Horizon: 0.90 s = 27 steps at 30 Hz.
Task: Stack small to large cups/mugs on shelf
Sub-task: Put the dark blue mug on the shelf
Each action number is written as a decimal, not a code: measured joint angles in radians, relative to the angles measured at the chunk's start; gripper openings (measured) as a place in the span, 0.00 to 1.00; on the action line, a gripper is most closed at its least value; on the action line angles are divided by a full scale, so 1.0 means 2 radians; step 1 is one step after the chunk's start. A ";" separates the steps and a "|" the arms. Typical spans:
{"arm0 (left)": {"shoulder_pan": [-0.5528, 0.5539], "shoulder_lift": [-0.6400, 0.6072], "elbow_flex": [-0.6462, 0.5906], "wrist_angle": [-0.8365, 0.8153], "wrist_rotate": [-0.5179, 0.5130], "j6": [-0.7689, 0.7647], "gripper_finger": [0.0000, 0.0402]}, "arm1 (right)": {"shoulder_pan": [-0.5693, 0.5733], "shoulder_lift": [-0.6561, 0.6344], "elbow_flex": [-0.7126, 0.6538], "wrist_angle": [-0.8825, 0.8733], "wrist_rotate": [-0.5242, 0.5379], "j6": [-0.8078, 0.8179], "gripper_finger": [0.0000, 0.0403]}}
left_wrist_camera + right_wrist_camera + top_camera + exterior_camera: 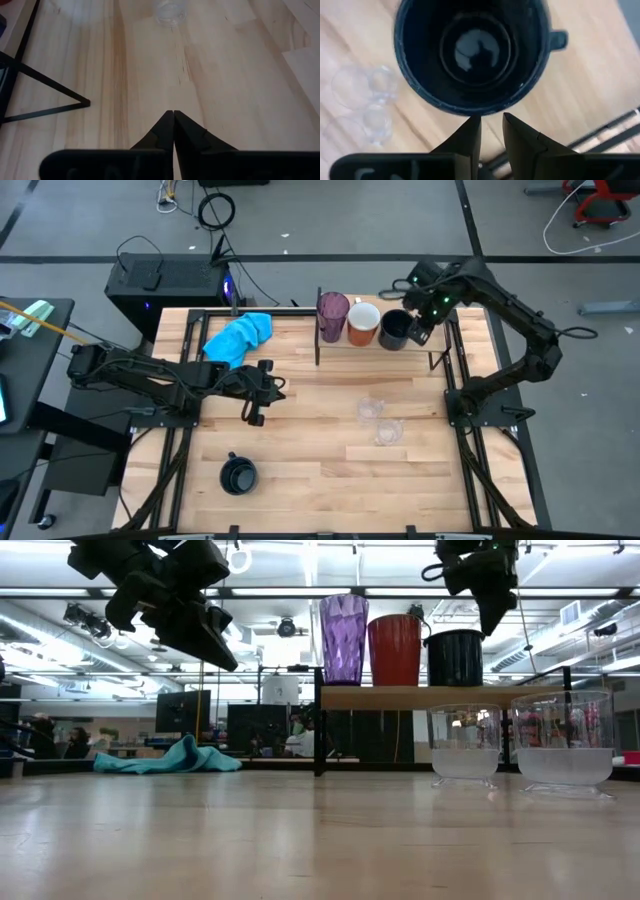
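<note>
We are hovering over a table with mugs lined along a shelf point(440, 340).
Left gripper point(262, 393) is hanging fully closed and empty near the table's middle; purple tumbler point(333, 316), orange mug point(362, 323) and black mug point(394, 329) are standing along the shelf; right gripper point(420, 330), slightly parted, gripping nothing, is hovering beside the black mug.

I see even overhead lighting; ceiling strip lights point(300, 592) glare at twelve o'clock in the low view. Shadows stay soft. The black mug point(472, 52) appears blurred, reflecting a pale highlight.
</note>
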 joint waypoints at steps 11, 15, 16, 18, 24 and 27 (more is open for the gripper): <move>0.001 0.000 0.000 0.001 0.000 0.005 0.06 | 0.012 -0.005 -0.005 0.000 0.045 0.006 0.22; 0.001 0.000 0.000 0.001 0.000 0.005 0.04 | 0.012 -0.007 -0.005 0.001 0.048 0.008 0.22; 0.001 0.000 0.000 0.001 0.000 0.005 0.04 | 0.012 -0.009 -0.005 0.000 0.051 0.006 0.22; 0.001 0.000 0.000 0.002 0.000 0.005 0.03 | 0.012 -0.014 -0.002 0.002 0.067 0.006 0.22; 0.005 0.000 0.000 0.002 -0.002 0.005 0.04 | 0.008 -0.028 -0.002 0.000 0.118 0.023 0.22; 0.006 0.000 0.000 0.002 -0.002 0.005 0.06 | 0.007 -0.027 -0.015 0.001 0.124 0.030 0.22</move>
